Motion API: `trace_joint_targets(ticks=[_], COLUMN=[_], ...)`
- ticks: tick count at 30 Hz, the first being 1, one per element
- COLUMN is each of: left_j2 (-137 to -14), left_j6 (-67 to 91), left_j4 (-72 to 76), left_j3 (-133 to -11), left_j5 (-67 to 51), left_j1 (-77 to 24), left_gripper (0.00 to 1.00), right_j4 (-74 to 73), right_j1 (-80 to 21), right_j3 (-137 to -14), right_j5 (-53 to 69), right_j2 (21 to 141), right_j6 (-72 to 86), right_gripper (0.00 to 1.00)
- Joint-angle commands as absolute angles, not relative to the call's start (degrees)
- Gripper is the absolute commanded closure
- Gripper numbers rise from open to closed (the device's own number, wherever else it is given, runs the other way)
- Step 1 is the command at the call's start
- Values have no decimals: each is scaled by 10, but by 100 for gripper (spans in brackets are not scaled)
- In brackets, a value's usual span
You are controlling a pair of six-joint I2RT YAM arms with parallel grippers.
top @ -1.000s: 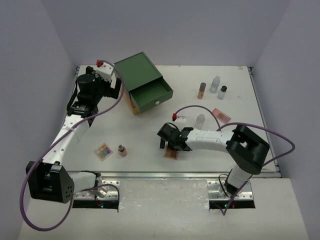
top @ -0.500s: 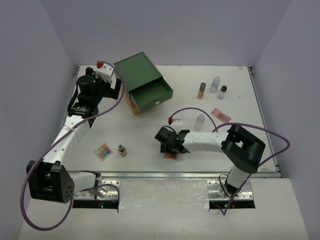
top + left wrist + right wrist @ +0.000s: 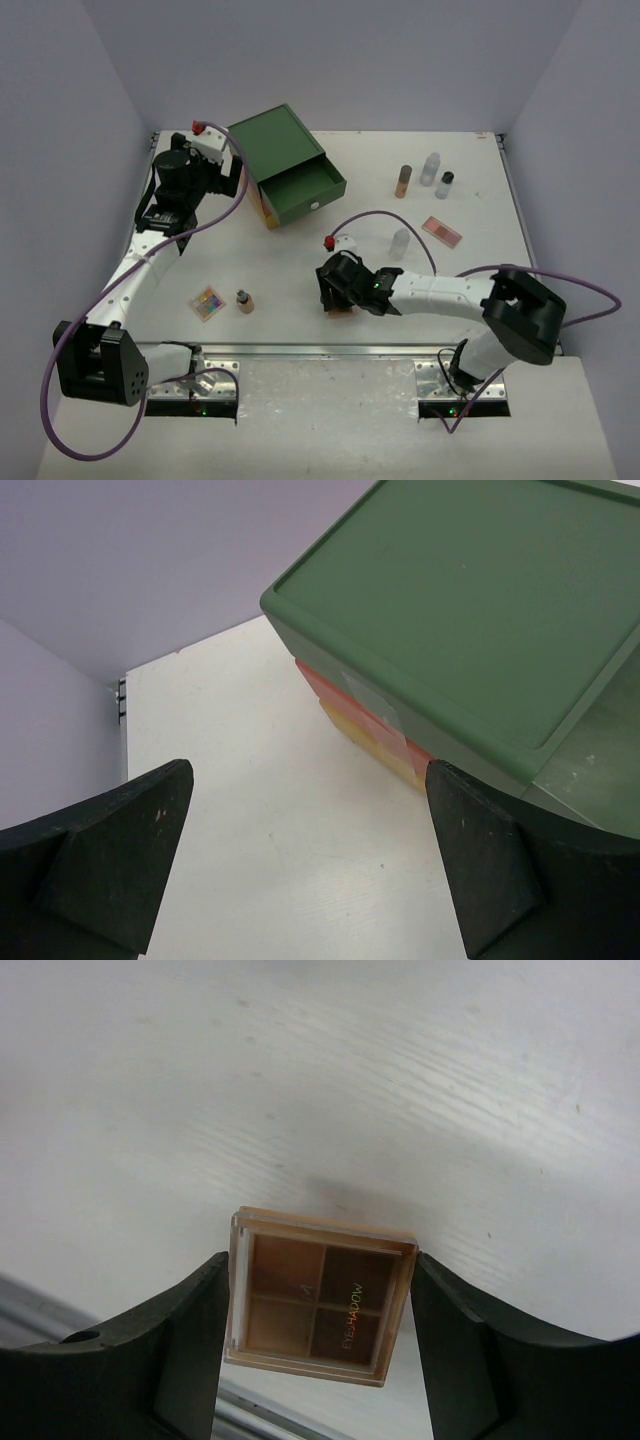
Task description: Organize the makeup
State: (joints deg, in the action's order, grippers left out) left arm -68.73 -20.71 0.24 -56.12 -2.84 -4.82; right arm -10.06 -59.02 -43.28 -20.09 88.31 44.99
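Right tool (image 3: 320, 1305) tight around brown palette (image 3: 318, 1292)

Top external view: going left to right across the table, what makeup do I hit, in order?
multicoloured palette → small tan bottle → brown eyeshadow palette → lone clear bottle → pink palette. The three far bottles overlap these in the order, so skipped.

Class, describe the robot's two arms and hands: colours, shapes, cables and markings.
The left arm and right arm have white links joined by bulky black joint housings. A purple cable loops along each, ending at a small red connector near the wrist. The left hand and right hand each have two thick, matte black fingers.
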Motion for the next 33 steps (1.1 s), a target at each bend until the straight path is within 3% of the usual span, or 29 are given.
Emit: trace_joint_targets(ticks=[1, 8, 14, 24, 33], left_j2=[-696, -701, -724, -828, -915], left_j6=[-200, -197, -184, -154, -134], left_j4=[32, 24, 23, 26, 20], left_j3=[-570, -601, -641, -727, -784], left_j5=[-36, -53, -75, -71, -52], left_j1=[-45, -46, -46, -46, -48], left_gripper=[0, 0, 0, 0, 0], right_j4=[40, 76, 120, 118, 78], right_j1=[-600, -600, -579, -466, -452], right_j3=[-424, -542, -733, -910, -900], right_j5=[-143, -104, -157, -128, -136], right_j2=[787, 719, 834, 1010, 1082], right_j6=[260, 34, -93, -69, -47], right_gripper=[66, 65, 64, 65, 66])
